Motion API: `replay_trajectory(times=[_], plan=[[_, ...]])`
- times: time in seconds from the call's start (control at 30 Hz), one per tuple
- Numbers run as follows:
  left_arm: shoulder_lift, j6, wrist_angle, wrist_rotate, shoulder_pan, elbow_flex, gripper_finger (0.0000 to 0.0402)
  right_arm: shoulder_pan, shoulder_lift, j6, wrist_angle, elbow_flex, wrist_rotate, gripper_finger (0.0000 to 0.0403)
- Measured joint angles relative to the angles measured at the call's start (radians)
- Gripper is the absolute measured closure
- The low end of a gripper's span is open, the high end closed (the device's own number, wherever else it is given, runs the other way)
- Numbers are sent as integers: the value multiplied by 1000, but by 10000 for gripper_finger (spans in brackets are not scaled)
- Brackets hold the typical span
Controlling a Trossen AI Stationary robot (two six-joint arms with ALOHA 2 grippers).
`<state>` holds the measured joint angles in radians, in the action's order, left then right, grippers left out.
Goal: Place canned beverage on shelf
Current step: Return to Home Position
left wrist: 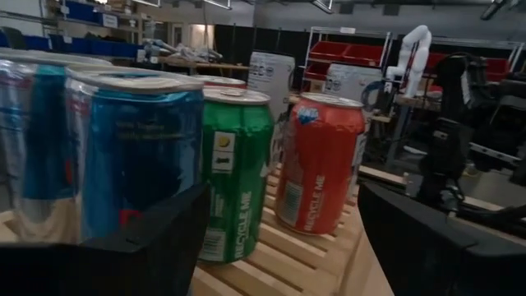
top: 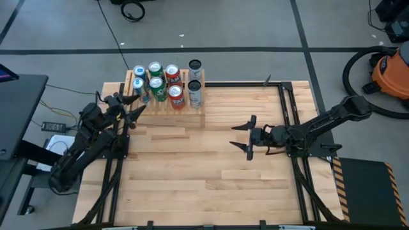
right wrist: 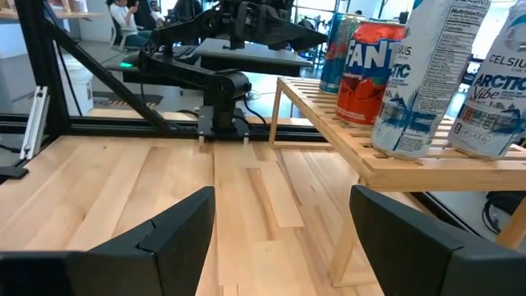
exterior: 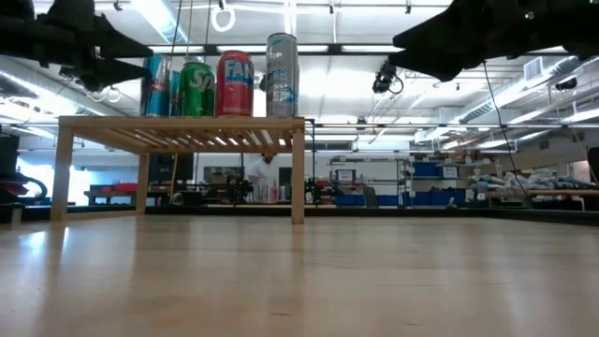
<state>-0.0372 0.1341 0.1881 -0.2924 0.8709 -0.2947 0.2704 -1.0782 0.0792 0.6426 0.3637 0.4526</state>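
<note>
The light-wood slatted shelf stands on its short legs at the table's far left; it also shows in the low view. Several cans stand upright on it in two rows: blue, green, red and white. My left gripper is open at the shelf's near left corner, next to the near blue can, which stands just beyond one finger. My right gripper is open and empty over the table's middle right, pointing toward the shelf.
Black frame rails run along the table's right and left sides. An orange vacuum with a hose stands on the floor beyond the right edge. Bare wood lies between the shelf and my right gripper. A person shows far behind the table.
</note>
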Motion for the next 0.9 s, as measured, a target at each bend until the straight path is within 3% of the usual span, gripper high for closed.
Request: replay_trajectory(times=[0.57,0.9], plan=[[0,-16,88,2,-130,0,83,0,0,-8,-16,0,-1,112],[0,-26,85,-150,-322,0,83,-2,0,3,-16,0,-1,112]])
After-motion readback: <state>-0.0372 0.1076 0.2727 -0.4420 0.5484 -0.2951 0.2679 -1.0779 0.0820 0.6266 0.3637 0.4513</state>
